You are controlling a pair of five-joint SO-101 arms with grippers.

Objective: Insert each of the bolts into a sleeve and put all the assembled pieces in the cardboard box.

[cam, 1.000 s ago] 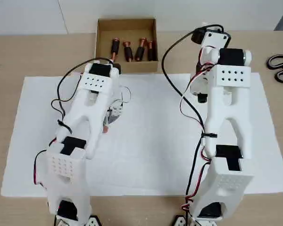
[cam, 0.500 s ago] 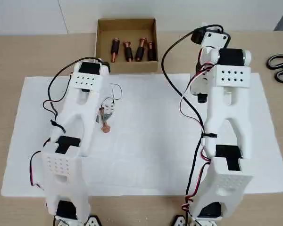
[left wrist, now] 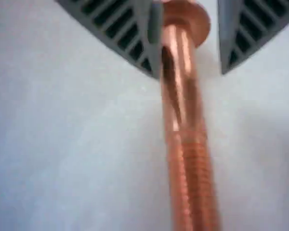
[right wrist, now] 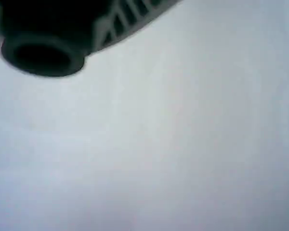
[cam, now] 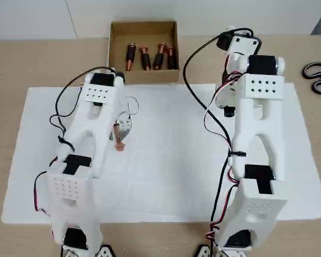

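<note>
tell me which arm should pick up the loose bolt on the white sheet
Left. Its open fingers straddle the head of the copper bolt on the white sheet; closing should grip it. The right arm stands well apart, near a black sleeve.

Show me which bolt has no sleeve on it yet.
The bare copper bolt on the white sheet, its head inside the left pincer. The four bolts in the cardboard box each already wear a black sleeve.

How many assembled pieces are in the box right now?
4 pieces, in a row across the box: leftmost, second, third, rightmost by the right wall. None look hidden.
</note>
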